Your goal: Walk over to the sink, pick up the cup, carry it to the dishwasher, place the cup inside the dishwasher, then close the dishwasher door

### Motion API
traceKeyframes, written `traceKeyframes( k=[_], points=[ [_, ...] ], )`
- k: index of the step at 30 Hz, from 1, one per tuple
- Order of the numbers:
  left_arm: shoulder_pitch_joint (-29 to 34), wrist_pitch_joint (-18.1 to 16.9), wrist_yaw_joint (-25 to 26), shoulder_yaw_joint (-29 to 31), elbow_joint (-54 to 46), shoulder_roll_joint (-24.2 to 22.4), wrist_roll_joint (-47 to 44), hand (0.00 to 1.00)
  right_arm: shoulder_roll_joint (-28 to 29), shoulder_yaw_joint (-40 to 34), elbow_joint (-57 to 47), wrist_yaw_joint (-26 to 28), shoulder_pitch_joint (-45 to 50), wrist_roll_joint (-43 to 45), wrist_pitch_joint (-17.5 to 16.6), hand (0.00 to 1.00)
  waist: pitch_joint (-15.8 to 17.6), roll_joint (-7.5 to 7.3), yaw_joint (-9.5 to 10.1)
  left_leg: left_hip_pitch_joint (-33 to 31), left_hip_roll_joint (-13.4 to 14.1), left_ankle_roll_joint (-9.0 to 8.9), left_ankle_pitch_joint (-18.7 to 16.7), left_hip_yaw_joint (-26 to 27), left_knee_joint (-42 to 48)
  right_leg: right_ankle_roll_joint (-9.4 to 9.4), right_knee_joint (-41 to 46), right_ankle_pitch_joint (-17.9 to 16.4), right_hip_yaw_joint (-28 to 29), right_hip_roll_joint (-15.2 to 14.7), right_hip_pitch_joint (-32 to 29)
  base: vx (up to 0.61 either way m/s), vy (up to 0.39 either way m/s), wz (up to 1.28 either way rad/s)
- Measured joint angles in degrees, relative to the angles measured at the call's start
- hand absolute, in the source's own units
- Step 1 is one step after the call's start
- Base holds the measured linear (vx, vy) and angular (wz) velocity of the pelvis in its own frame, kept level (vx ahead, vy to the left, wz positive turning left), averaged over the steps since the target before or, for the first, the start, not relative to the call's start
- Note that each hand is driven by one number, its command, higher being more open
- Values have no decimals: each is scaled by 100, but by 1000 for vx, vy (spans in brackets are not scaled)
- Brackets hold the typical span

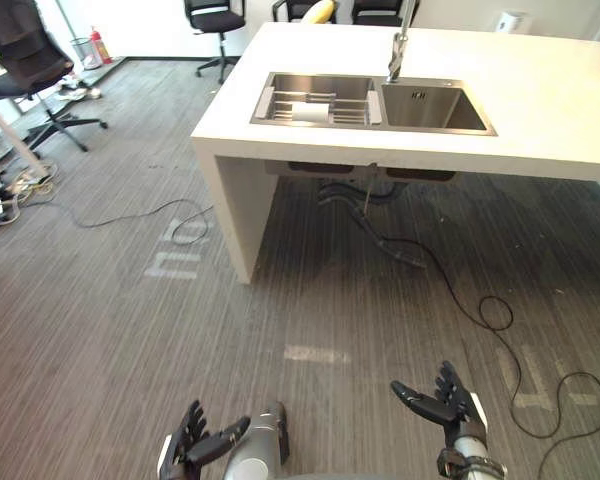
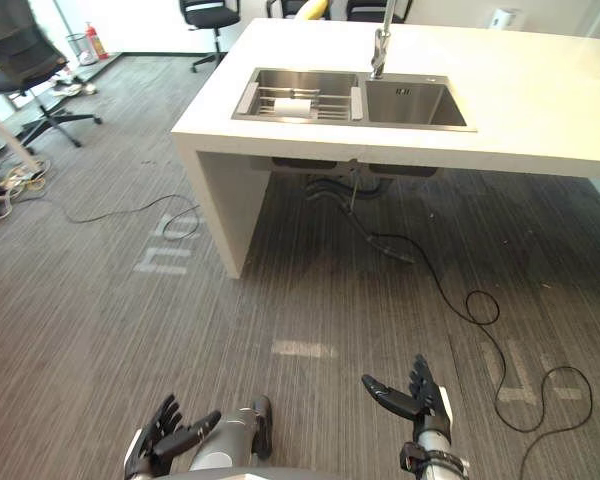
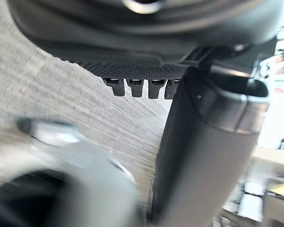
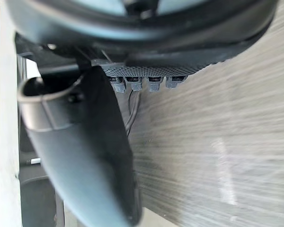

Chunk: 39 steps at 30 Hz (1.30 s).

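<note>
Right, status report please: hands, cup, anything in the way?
Open, empty: left hand, right hand. White item, probably the cup, in sink rack. One chair far left, off path.

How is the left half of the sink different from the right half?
The left basin holds a wire rack with a white thing on it; the right basin shows bare steel. The left basin looks wider than the right basin. Both are steel, set in the white counter.
</note>
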Motion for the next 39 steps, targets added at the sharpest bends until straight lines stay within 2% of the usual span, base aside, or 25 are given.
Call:
traceKeyframes(
  k=[1,3,4,5,6,8,10,13,14,15,16,17,20,22,24,26,27,29,30,31,32,33,35,36,39],
  points=[
    [-43,3,21,-10,2,-4,-29,100,50,0,-29,-4,-1,-1,1,100,-24,-69,-8,4,-61,23,-143,59,88,7,229,5,179,-98,-94,535,222,-25],
    [-122,3,17,-82,-4,53,-60,100,131,34,-22,77,16,0,42,100,-61,-214,-15,285,-295,156,-488,272,160,323,1476,228,577,-493,-512,474,217,-19],
    [-145,3,24,-111,-4,61,-72,100,166,39,-18,97,17,5,69,100,-22,-213,-43,603,-398,215,-709,352,164,467,2466,654,623,-717,-810,514,204,-21],
    [-152,3,27,-126,-6,52,-98,100,180,46,1,95,24,4,74,100,-9,-181,-60,780,-416,242,-821,366,144,503,2957,964,623,-812,-968,612,208,-22],
    [-175,3,32,-133,-10,32,-127,100,197,72,101,109,61,-13,82,100,25,-138,-106,1189,-425,257,-1004,372,65,570,3808,1010,567,-892,-1254,495,146,-15],
    [-224,1,63,-183,-10,39,-163,100,194,211,260,115,88,-45,93,100,61,-71,-172,1939,-400,216,-1061,373,-444,355,4262,720,225,-817,-1733,417,76,-11],
    [-332,0,92,-248,-12,91,-166,100,189,257,299,138,96,-44,86,100,87,-6,-217,2425,-235,157,-1027,372,-892,246,3760,528,-276,-584,-2130,396,20,-6],
    [-604,4,183,-259,-15,123,-183,100,179,246,303,242,119,-42,-38,100,105,13,-282,2811,-13,4,-1001,271,-1285,266,2286,524,-811,-339,-2671,382,-44,14],
    [-713,4,192,-280,-23,137,-189,100,157,227,297,272,142,-41,-89,100,105,6,-345,2895,18,-136,-1041,187,-1349,243,1623,768,-793,-259,-2837,362,-115,47],
    [-747,0,201,-308,-92,144,-188,100,134,221,273,305,196,-41,-97,100,105,-4,-391,3012,11,-312,-1143,110,-1333,97,1159,1197,-682,-225,-2913,369,-139,48],
    [-755,-6,220,-325,-145,142,-192,100,131,222,269,310,237,-41,-95,100,108,-17,-404,3098,3,-417,-1212,67,-1306,-24,1096,1557,-627,-225,-2911,424,-195,56],
    [-751,-8,331,-345,-280,72,-194,100,104,224,283,308,299,-42,-29,100,108,51,-436,3222,90,-542,-1288,-56,-1189,-67,1302,1676,-671,-224,-2797,451,-227,35],
    [-593,-353,792,-362,-1143,-199,-144,100,120,260,43,361,266,-44,103,100,159,259,-373,2770,439,-789,-1129,-65,-185,-128,1297,1293,-821,-76,-2652,417,-256,19],
    [-538,-514,1082,-406,-1813,-311,-144,100,116,259,-49,353,283,-43,182,100,170,305,-370,2379,625,-782,-805,-107,712,-191,1244,1109,-987,-33,-2437,355,-242,32],
    [-434,-642,1219,-539,-2831,-318,-156,100,85,256,-116,309,352,-40,282,100,189,287,-349,1879,929,-622,-113,-159,1976,-236,954,959,-1148,25,-1887,257,-156,30],
    [-354,-739,1174,-681,-3591,-268,-162,100,19,231,-147,275,367,-29,300,100,182,294,-334,1461,996,-493,-421,-102,2416,-239,724,950,-1175,55,-1657,229,-110,7],
    [-334,-774,1137,-749,-3906,-217,-165,100,-22,194,-149,266,360,-26,313,100,172,303,-332,1317,967,-485,-554,-49,2321,-208,607,969,-1174,45,-1575,193,-53,-2],
    [-314,-843,987,-871,-4439,-114,-236,100,-65,118,-150,215,349,-17,419,100,167,304,-329,1230,772,-490,-693,76,1444,-122,401,1020,-1170,-16,-1386,190,22,0],
    [-313,-857,847,-938,-4705,-95,-287,100,-108,99,-152,186,354,-10,500,100,162,312,-331,1250,562,-493,-702,166,520,-80,311,1045,-1174,-90,-1295,183,82,5],
    [-310,-864,749,-1017,-4883,-99,-341,100,-149,100,-153,178,408,-12,556,100,145,340,-330,1266,381,-504,-587,157,-311,-36,279,1055,-1169,-136,-1276,139,103,6],
    [-290,-871,662,-1105,-5054,-121,-405,100,-206,113,-170,179,449,-13,604,100,90,443,-324,1293,240,-526,-129,110,-1202,96,265,1043,-1152,-137,-1282,166,162,-19],
    [-244,-865,627,-1151,-5195,-144,-432,100,-231,157,-117,152,461,-39,741,100,49,446,-231,1533,101,-345,362,235,-1617,295,263,994,-911,-140,-1258,211,151,-20],
    [-188,-827,690,-1157,-5354,-145,-429,100,-150,359,-180,170,588,-53,774,100,-2,383,-211,1584,8,-280,289,251,-1615,342,19,976,-554,-70,-1183,190,114,-14],
    [-144,-767,812,-1150,-5494,-207,-432,100,-111,525,-167,161,632,-118,792,100,0,370,-171,1549,0,-253,118,280,-1400,425,-88,1041,-449,-92,-1149,115,98,-16],
    [77,-706,1036,-1154,-5933,-233,-426,100,-31,559,-174,135,560,-258,828,100,-5,356,-14,1587,91,-215,-317,565,-1004,428,110,912,-125,-123,-1206,94,89,-49]
  ],
)
